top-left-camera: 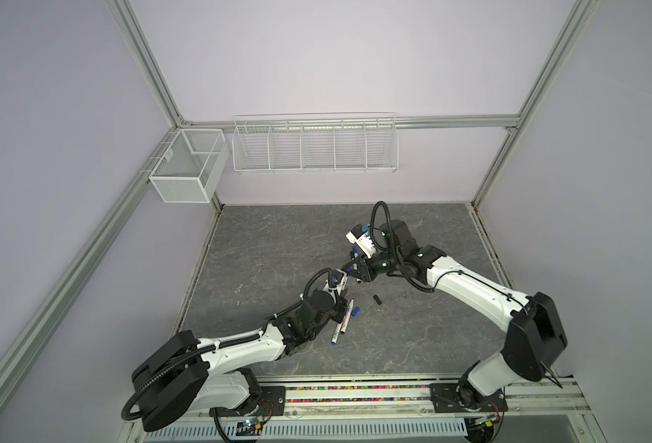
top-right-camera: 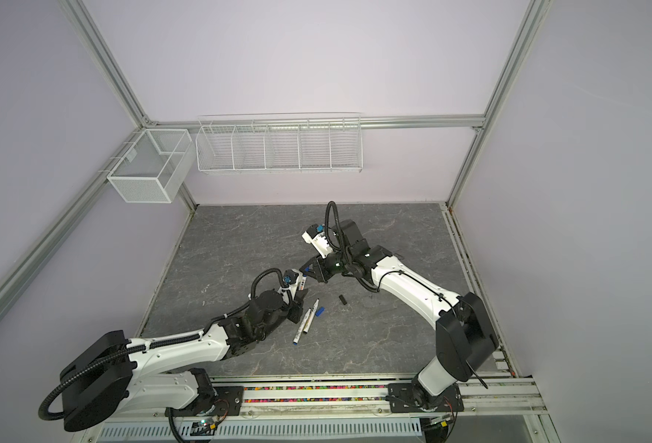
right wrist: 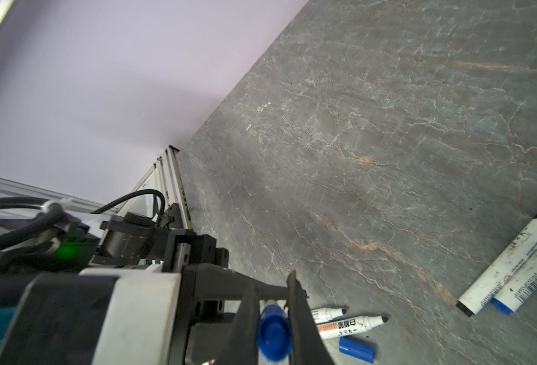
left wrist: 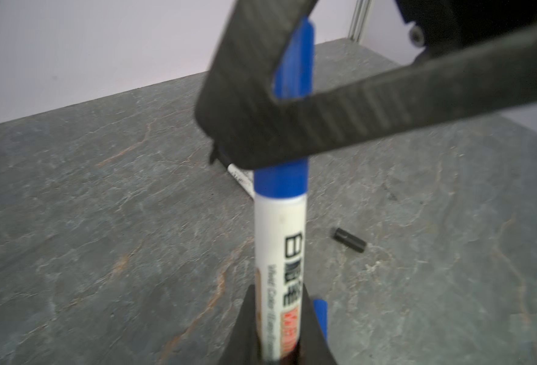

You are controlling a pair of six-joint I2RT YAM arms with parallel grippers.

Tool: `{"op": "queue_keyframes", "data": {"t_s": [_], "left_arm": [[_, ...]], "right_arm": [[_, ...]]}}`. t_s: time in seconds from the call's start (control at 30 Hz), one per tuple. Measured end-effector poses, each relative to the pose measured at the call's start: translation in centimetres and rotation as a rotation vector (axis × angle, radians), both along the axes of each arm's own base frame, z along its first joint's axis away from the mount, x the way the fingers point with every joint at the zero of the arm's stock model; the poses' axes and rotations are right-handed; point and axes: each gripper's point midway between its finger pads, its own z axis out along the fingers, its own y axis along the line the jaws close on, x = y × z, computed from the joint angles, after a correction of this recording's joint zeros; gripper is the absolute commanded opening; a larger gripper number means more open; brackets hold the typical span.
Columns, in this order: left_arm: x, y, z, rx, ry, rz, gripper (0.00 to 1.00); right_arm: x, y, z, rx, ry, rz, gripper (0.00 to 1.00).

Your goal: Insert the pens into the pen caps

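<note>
**Both grippers clamped on one pen and its cap**

Held pen (left wrist: 279,252): white barrel with a printed label. The left gripper (left wrist: 278,331) grips it low on the barrel, jaws closed tight. The blue cap (left wrist: 281,181) is on the pen's far end, rim meeting the white barrel; can't tell if it is fully seated. The right gripper (right wrist: 273,294) is pinched on that cap, with one finger (left wrist: 292,132) lying across it. In the right wrist view the cap shows end-on between the fingers. The grippers meet tip to tip, mid-table in both top views.

Just beside the left gripper, toward the right arm: two bare pens (right wrist: 346,327) on the table (top-left-camera: 278,249), near each other, tips exposed. A loose blue cap (right wrist: 355,346) lies next to them.

Just beside the right gripper, on the back-wall side: two paired pens (right wrist: 510,262) lying flat and touching. One has a black plug and a black cap on. The other has a blue plug, its cap end out of frame.

Front side of the right gripper: a black cap (left wrist: 349,240), alone, apart from the pens.
</note>
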Motion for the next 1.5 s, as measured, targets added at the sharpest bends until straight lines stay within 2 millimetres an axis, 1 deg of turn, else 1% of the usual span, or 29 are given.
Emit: {"op": "queue_keyframes", "data": {"t_s": [0.07,0.13,0.23,0.33,0.43,0.57,0.8,0.87,0.97,1.1,1.2,1.33,1.5], "left_arm": [[0.1,0.6,-1.3,0.085,-0.003,0.005,0.00],[-0.1,0.9,-2.0,0.138,-0.005,-0.006,0.00],[-0.2,0.8,-2.0,0.155,-0.016,-0.022,0.00],[-0.3,0.3,-1.5,0.122,-0.021,-0.035,0.00],[-0.1,-0.2,-0.9,0.035,0.018,-0.055,0.00],[0.6,-0.6,-0.2,-0.107,0.093,-0.080,0.00],[0.9,-0.7,0.3,-0.228,0.184,-0.103,0.00],[1.1,-0.7,0.5,-0.249,0.189,-0.106,0.00],[0.8,-1.1,0.9,-0.272,0.195,-0.131,0.00],[0.6,-1.5,1.3,-0.295,0.198,-0.154,0.00],[0.5,-1.5,1.4,-0.307,0.203,-0.154,0.00],[0.4,-1.2,1.1,-0.308,0.220,-0.142,0.00],[0.0,-0.9,0.0,-0.272,0.253,-0.143,0.00]], "right_arm": [[-0.1,0.0,-1.4,-0.023,0.034,0.000,0.07],[-0.4,-0.2,-2.1,-0.031,0.059,0.000,0.07],[-0.4,-0.7,-2.2,-0.013,0.097,-0.001,0.07],[-0.3,-1.1,-1.8,0.004,0.122,0.002,0.07],[0.0,-1.1,-1.2,0.002,0.112,0.000,0.07],[0.9,-0.5,-0.6,-0.021,0.041,-0.014,0.07],[1.5,0.2,-0.4,-0.020,-0.022,-0.030,0.07],[1.7,0.3,-0.1,0.002,-0.035,-0.032,0.07],[1.7,-0.3,0.2,0.047,-0.017,-0.036,0.07],[1.9,-1.2,0.1,0.077,0.028,-0.048,0.07],[1.9,-1.3,0.0,0.076,0.038,-0.055,0.07],[1.8,-0.7,-0.5,0.043,0.031,-0.062,0.07],[1.4,-0.4,-1.4,0.008,0.035,-0.069,0.07]]}}
